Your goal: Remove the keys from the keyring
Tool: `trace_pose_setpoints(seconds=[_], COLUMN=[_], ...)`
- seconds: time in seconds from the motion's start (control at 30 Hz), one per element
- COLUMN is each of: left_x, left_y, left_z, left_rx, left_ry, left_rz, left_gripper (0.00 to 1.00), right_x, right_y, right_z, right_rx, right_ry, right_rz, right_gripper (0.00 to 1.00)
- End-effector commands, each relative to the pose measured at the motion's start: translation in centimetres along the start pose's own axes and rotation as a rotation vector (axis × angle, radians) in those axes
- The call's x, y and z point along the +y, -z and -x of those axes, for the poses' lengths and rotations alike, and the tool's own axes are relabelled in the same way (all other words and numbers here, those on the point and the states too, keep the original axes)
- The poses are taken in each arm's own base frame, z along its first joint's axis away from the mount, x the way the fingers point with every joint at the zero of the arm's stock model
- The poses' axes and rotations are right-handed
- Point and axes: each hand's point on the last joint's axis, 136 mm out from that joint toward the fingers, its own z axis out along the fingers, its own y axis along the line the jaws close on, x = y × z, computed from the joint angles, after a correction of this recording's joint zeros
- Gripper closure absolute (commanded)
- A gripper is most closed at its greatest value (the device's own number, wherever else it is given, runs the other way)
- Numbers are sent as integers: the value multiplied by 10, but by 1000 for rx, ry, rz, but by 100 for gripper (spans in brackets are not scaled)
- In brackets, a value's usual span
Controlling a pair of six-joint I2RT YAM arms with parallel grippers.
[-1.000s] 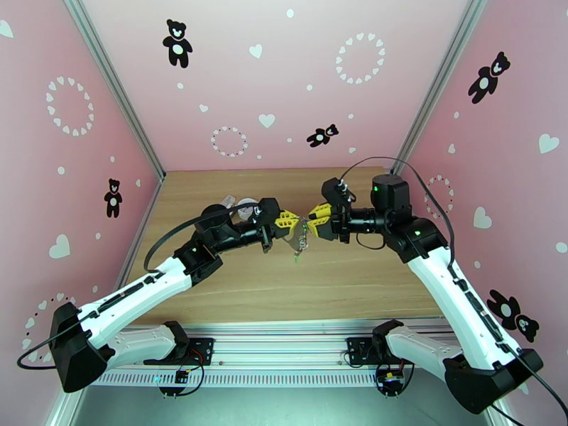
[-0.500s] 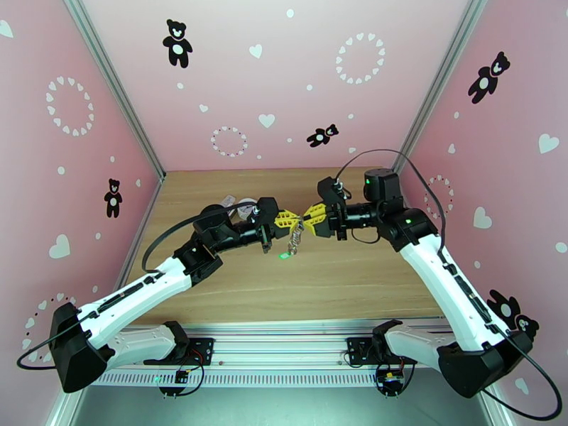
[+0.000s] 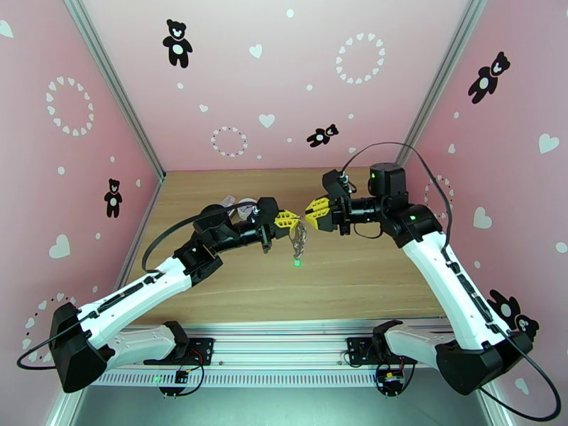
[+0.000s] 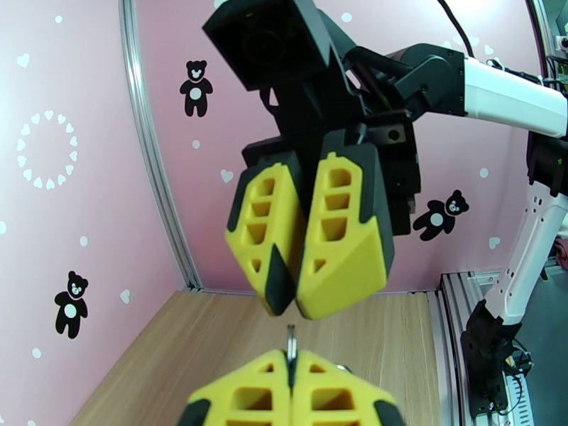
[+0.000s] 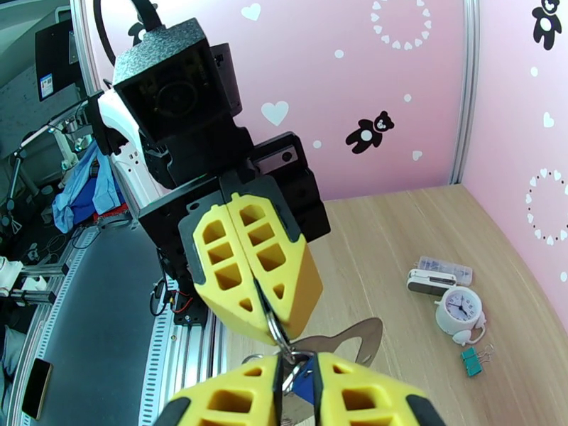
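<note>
Keyring (image 3: 299,238) up in the air above table (image 3: 369,278), between both arms. Pinched by top ring (image 5: 273,326) in left gripper (image 3: 296,221), fingers pressed flat together on it. Chain (image 3: 300,244) hanging straight below, green key (image 3: 297,263) at the low end. Right gripper (image 3: 308,210) tip to tip with left, just apart, jaws down to a narrow slit. Blue key (image 5: 304,383) and ring seen through that slit from right wrist; gripped or merely behind, cannot tell. Silvery plate (image 5: 349,340) just beside. Clock (image 5: 458,310) and teal clip (image 5: 470,361) well apart, on table by wall.
</note>
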Motion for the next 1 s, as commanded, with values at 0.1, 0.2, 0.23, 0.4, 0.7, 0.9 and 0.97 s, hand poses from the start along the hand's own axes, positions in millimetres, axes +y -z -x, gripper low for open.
trace_pose_setpoints(seconds=[0.1,0.2,0.23,0.4,0.7,0.9,0.97], left_x=[6,7,7,10,11,11,11], left_y=[-1,-1,-2,-2,-4,-6,-6], left_z=[24,25,25,28,27,31,32], left_rx=[-66,-72,-74,-88,-98,-120,-126], left_ry=[-19,-20,-21,-17,-1,14,16], left_rz=[6,12,12,23,22,15,13], left_gripper=[100,100,100,100,100,100,100], right_x=[5,6,6,7,6,6,6], right_y=[-2,-3,-4,-6,-11,-14,-14], right_z=[4,4,4,1,6,6,7], right_rx=[-10,-12,-11,-4,-13,-10,-10], right_ry=[-23,-28,-33,-41,-28,-27,-24], right_rz=[54,65,70,80,89,93,90], right_gripper=[84,86,86,87,93,91,88])
